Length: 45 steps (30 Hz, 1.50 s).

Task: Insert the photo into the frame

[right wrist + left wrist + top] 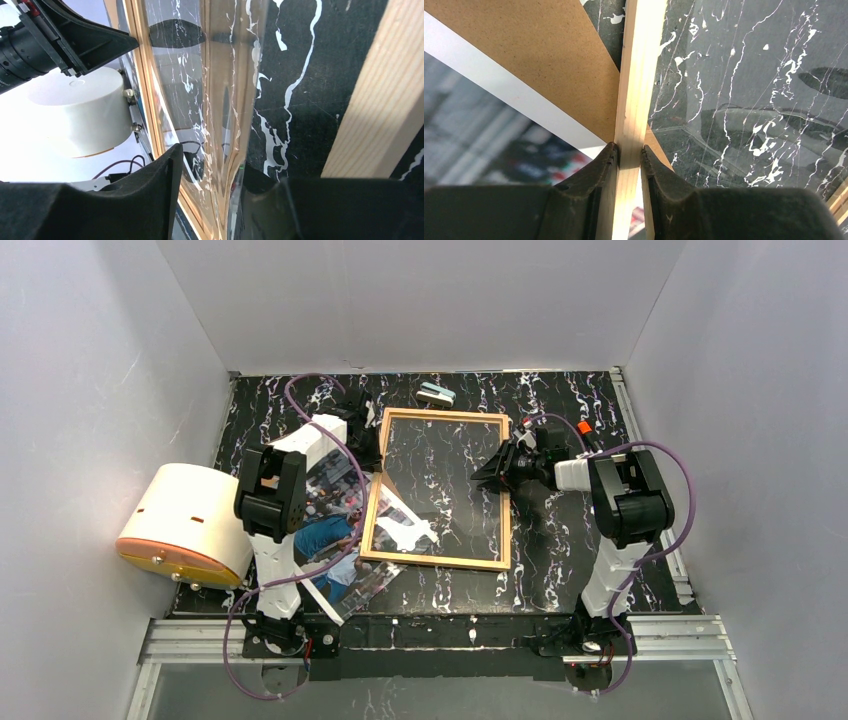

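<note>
The photo (325,535) is not in the frame (437,562). I see it lying flat and askew on the surface (560,570), left of the frame and largely under my left arm, with the blue clothing showing between the arm links. In the left wrist view it is a blurred patch (474,140) with a white border, next to a brown board (524,50). One corner of that board runs under the frame's left rail (636,75) and shows again through the pane. The frame sits mid-surface with its long sides running away from me, and the dark marbled top is visible through the pane. My left hand (370,445) is clenched on the left rail; its wrist camera shows both fingers (599,185) pressed against the light wood from either side (629,155). My right hand (485,472) is at the opposite long rail. In its own view the fingers (150,200) stand apart with the frame's edge and pane between them (217,162), and a wooden rail (365,100) crosses the right of the picture. I cannot tell whether the pads actually bear on the frame. A white drum (185,520) with an orange base lies at the surface's left edge, and the right wrist camera sees it too (75,110). A small teal item (436,394) sits just past the frame's far rail.
</note>
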Motion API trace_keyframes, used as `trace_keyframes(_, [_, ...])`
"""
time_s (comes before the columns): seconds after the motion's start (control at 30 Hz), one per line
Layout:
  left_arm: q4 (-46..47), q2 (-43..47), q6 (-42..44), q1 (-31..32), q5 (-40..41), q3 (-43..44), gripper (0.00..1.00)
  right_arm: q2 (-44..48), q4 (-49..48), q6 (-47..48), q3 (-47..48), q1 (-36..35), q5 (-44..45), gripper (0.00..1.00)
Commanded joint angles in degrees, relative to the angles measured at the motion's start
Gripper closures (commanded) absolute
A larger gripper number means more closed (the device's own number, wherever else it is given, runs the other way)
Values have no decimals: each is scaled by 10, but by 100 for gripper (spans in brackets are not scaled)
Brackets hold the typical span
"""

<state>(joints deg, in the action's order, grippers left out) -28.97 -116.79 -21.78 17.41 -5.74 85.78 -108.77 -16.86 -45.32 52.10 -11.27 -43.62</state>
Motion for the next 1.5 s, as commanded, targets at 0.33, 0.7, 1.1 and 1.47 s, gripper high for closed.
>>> trace_keyframes(0.33, [-98, -29, 34, 31, 159, 14, 95, -5, -25, -6, 8, -4, -10, 59])
trace_keyframes(0.7, [-138, -61, 39, 43, 200, 32, 98, -5, -25, -8, 7, -4, -8, 59])
trace_keyframes(1.1, [-161, -81, 45, 61, 252, 52, 98, -5, -26, -8, 6, -4, -8, 59])
trace_keyframes(1.47, [-184, -103, 42, 64, 283, 53, 99, 13, -13, -10, 11, -4, -4, 44])
